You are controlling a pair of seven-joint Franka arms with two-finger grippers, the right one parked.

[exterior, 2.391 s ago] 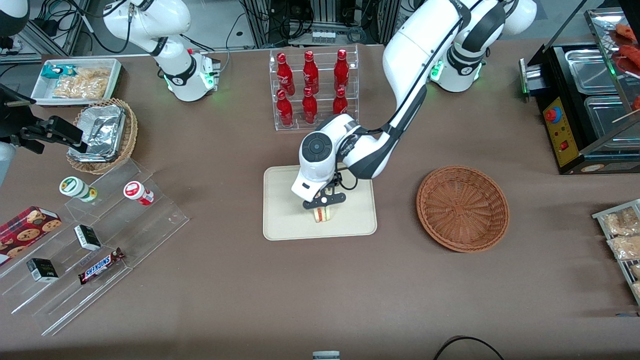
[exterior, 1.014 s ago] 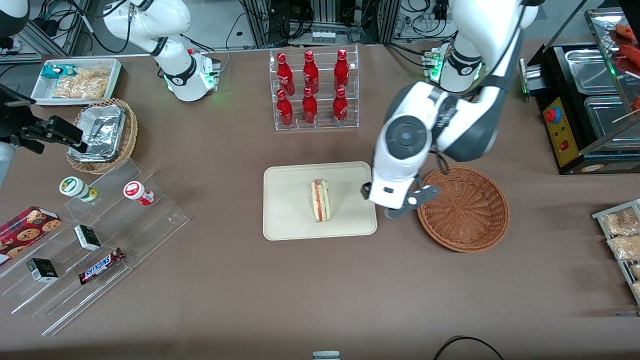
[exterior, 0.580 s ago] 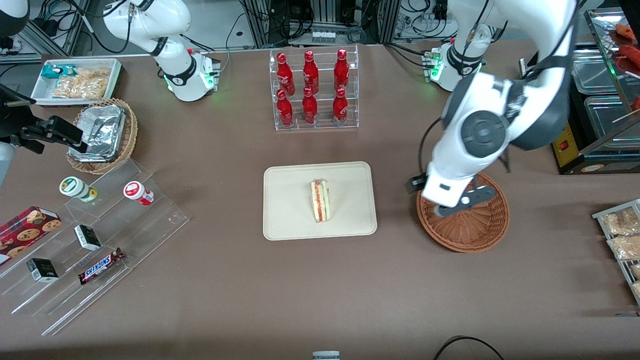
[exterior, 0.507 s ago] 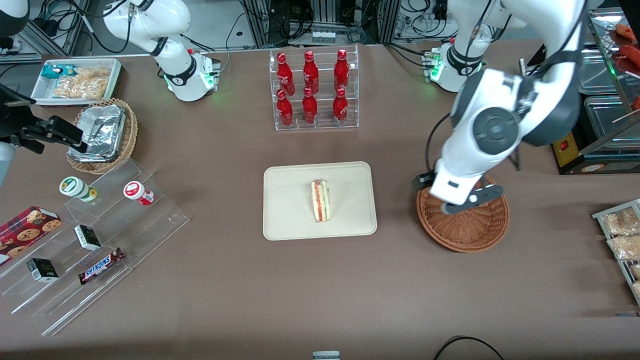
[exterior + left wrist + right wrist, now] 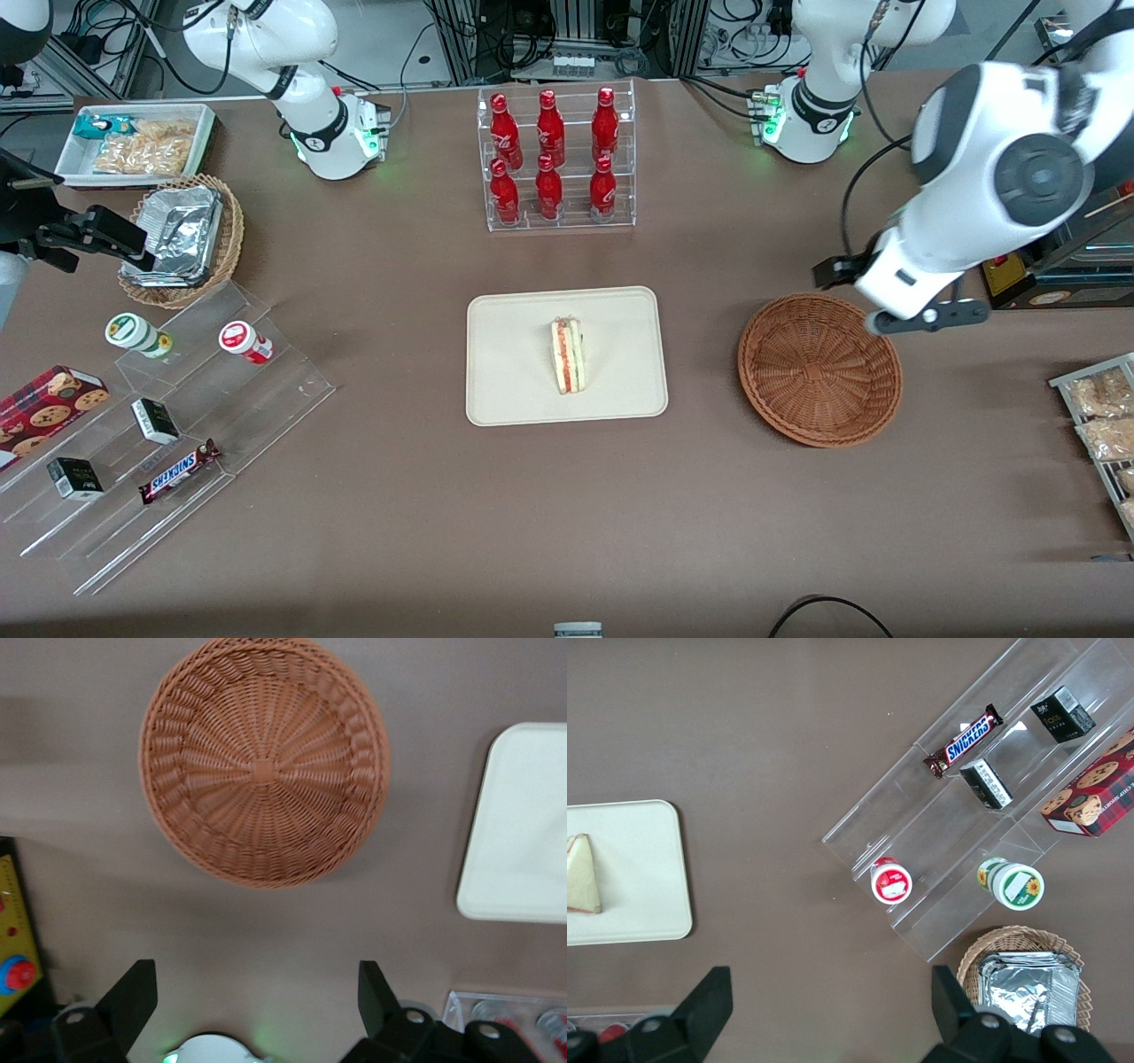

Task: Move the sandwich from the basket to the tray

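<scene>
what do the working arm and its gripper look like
The working left arm has glossy white rounded shells with dark grey joint bands and a round grey cap, a black cable looping beside it, and a green light on its base. Its gripper, high beside the reddish-brown wicker basket, has black fingers.

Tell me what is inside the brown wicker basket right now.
Nothing: the basket shows only bare weave, nothing covering it. The sandwich lies on the tray. The open gripper hangs above the basket's rim, holding nothing.
</scene>
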